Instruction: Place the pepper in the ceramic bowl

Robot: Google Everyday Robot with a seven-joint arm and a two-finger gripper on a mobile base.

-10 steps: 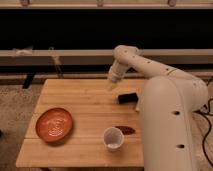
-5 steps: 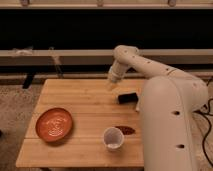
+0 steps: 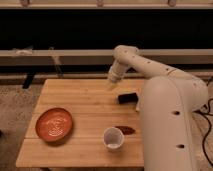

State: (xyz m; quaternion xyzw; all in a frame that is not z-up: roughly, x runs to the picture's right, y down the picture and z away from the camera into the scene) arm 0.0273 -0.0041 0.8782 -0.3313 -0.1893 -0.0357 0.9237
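The gripper (image 3: 112,86) hangs in the upper middle of the frame, at the end of the white arm (image 3: 142,62), which reaches in from the right. How wide its jaws stand cannot be told. It points down over the far part of the wooden table (image 3: 85,97), near the table's far edge, and whether it touches the wood cannot be told either.

The pepper (image 3: 125,130) is not in its hold. It lies flat on the table in the lower middle of the frame, well apart from the gripper, below it and slightly to the right. It is dark red and long in shape, lying roughly left to right. Its left end is just beside the white cup (image 3: 113,138), which stands upright with its mouth up. To its right is the robot's big white body (image 3: 167,125).

Between the gripper and the pepper lies a black block (image 3: 128,98), flat on the wood, close to the white body.

The bowl (image 3: 54,124) sits on the left part of the table, in the lower left of the frame, well apart from both the pepper and the gripper. It is orange-red, wide and shallow, with pale swirls inside, and the cup stands between it and the pepper.
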